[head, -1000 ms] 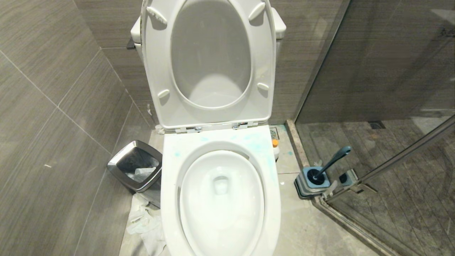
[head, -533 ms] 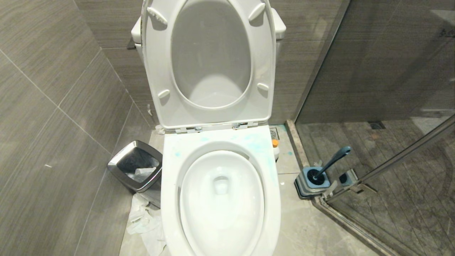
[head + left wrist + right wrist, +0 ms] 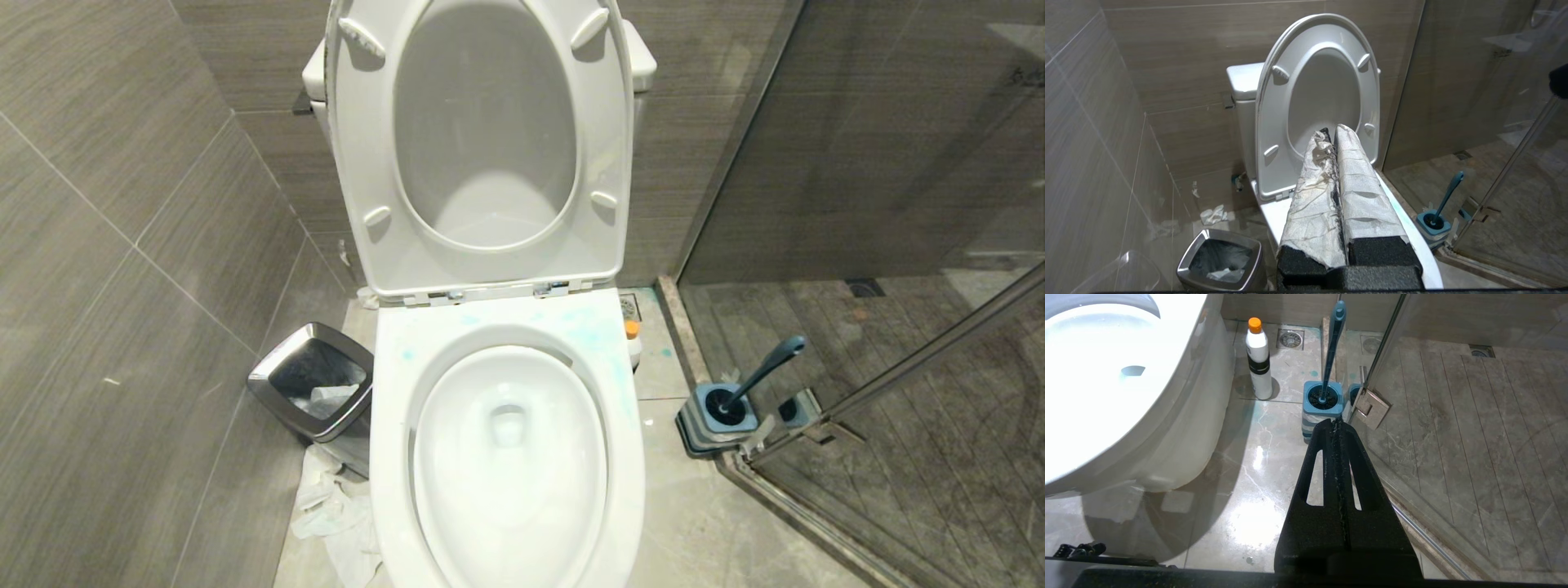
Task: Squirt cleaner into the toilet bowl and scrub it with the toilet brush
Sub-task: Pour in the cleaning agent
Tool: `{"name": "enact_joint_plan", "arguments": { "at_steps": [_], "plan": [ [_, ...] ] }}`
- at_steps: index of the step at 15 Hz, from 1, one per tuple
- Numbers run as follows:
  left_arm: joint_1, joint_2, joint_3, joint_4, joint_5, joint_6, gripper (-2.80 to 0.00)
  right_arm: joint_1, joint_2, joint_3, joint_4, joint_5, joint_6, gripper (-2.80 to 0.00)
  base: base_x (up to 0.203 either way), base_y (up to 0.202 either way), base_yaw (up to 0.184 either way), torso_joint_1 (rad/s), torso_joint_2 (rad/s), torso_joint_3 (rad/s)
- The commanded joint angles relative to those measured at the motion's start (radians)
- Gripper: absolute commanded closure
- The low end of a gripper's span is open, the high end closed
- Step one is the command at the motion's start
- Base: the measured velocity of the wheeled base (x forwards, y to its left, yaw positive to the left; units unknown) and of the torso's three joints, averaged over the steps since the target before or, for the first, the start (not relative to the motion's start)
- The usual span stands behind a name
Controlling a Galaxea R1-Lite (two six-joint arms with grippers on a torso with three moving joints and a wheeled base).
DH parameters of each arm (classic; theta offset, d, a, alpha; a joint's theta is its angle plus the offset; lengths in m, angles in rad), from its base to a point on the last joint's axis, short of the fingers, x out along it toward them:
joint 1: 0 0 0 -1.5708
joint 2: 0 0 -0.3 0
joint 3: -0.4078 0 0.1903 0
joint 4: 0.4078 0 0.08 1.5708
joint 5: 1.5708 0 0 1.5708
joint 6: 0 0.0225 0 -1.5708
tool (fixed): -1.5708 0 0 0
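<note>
**Grey-tiled bathroom, toilet open, both end effectors closed and empty**

Grey-tiled walls (image 3: 122, 245) and a marbled floor (image 3: 702, 523) all round, with a glass shower screen (image 3: 882, 163) from 1 to 4 o'clock in the head view. At centre, the toilet bowl (image 3: 392, 457), seat and lid (image 3: 359, 163) raised upright against the tank. Pale turquoise cleaner (image 3: 600, 331) smeared over the back of the rim, heaviest toward 1 o'clock of the opening, plus one dab at 10 o'clock. At 3 o'clock of the bowl, well apart from it, the toilet brush (image 3: 763, 367) standing tilted in its square blue-and-grey holder (image 3: 694, 433), just beside the screen's hinge. Between bowl and holder, a white bottle with an orange cap (image 3: 1258, 359) upright on the floor. At 9 o'clock of the bowl, a square steel waste bin (image 3: 273, 388); crumpled white paper (image 3: 335, 514) on the floor at 7 o'clock.

Neither arm in the head view. Left end effector (image 3: 1331, 134), fingers wrapped in crinkled paper, pressed together on nothing, raised in front of the lifted seat. Right end effector (image 3: 1336, 422) closed too, black fingers meeting with nothing between, well above the floor, pointing toward the holder.
</note>
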Motion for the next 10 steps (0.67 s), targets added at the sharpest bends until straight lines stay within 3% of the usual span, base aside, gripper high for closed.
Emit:
{"name": "enact_joint_plan", "arguments": {
  "at_steps": [1,5,7,10],
  "plan": [
    [-0.009,-0.047,0.036,0.008,-0.001,0.009,0.0,0.0,0.002,-0.001,-0.001,0.0,-0.001,0.0,0.0,0.0,0.0,0.0,0.0,0.0],
    [-0.052,-0.208,0.177,0.079,0.0,0.089,0.0,0.0,0.002,0.0,-0.001,0.0,-0.001,0.0,0.0,0.0,0.0,0.0,0.0,0.0],
    [-0.052,-0.292,0.307,0.096,0.012,0.108,0.0,0.0,0.002,-0.001,-0.001,0.0,0.0,0.0,0.0,0.0,0.0,0.0,0.0,0.0],
    [-0.052,-0.305,0.531,0.021,0.132,0.149,0.0,0.0,0.002,0.0,-0.001,0.0,-0.001,0.0,0.0,0.0,0.0,0.0,0.0,0.0]
  ]
}}
